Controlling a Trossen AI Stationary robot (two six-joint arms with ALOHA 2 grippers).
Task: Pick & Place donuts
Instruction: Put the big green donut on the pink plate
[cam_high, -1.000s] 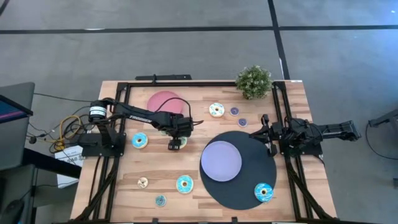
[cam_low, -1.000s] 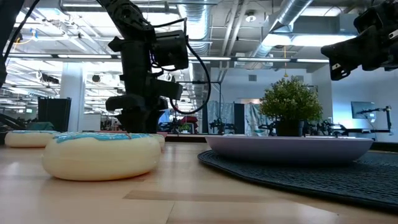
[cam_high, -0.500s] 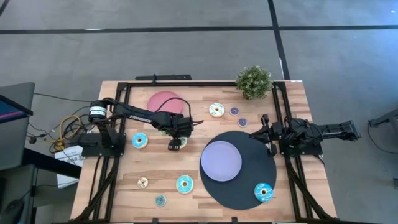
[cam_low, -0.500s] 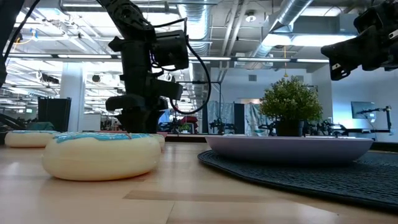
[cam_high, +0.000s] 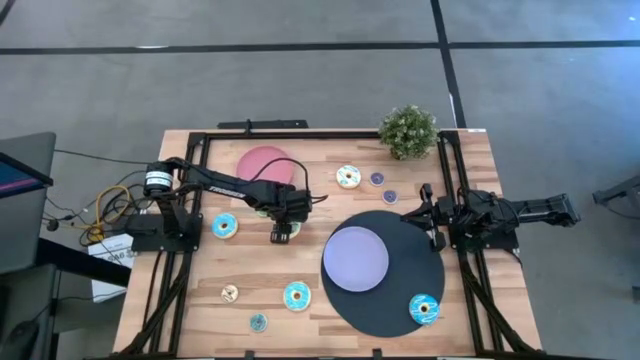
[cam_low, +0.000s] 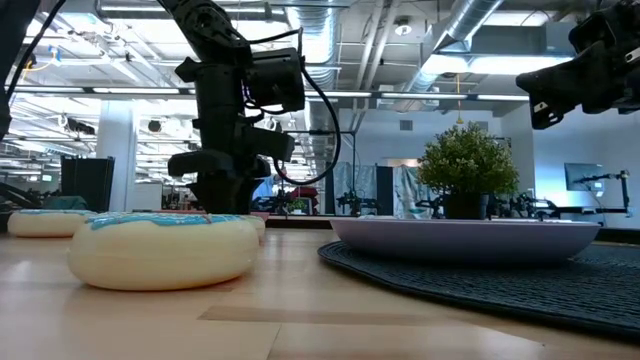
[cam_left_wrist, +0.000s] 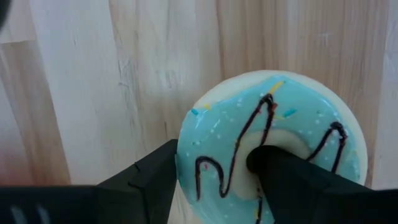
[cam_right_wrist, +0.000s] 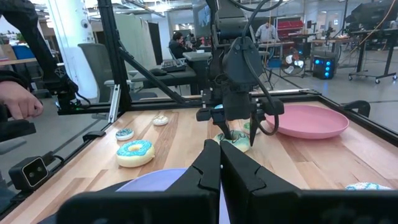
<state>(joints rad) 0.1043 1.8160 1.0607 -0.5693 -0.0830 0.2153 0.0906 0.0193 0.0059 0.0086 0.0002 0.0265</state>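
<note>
Table: pale wooden tabletop (cam_high: 250, 280) inside a black metal frame, with the left arm reaching in from the left edge and the right arm parked at the right edge.
Mat: round dark mat (cam_high: 400, 300) on the right half of the table, carrying the lavender plate and one donut.
Lavender plate: round pale purple plate (cam_high: 355, 258) lying on the mat's left part.
Pink plate: round pink plate (cam_high: 262, 162) at the far side of the table, just behind the left arm.
Plant: small green potted bush (cam_high: 407, 130) at the far right corner.
Left gripper (cam_left_wrist: 214, 180): pointed down at the table between the pink plate and the mat; one finger sits in the hole of a donut and the other against its outer rim, the ring's band between them.
Gripped donut: cream ring with teal icing and dark drizzle (cam_left_wrist: 273, 143), lying on the wood under the left gripper.
Right gripper (cam_right_wrist: 219, 163): near the mat's right rim, fingers pressed together, holding nothing.
Other donuts: teal ring (cam_high: 225, 226) left of the left gripper; teal ring (cam_high: 296, 295) near the front edge; teal ring (cam_high: 423, 308) on the mat's front; cream ring (cam_high: 348, 177) beside the pink plate.
</note>
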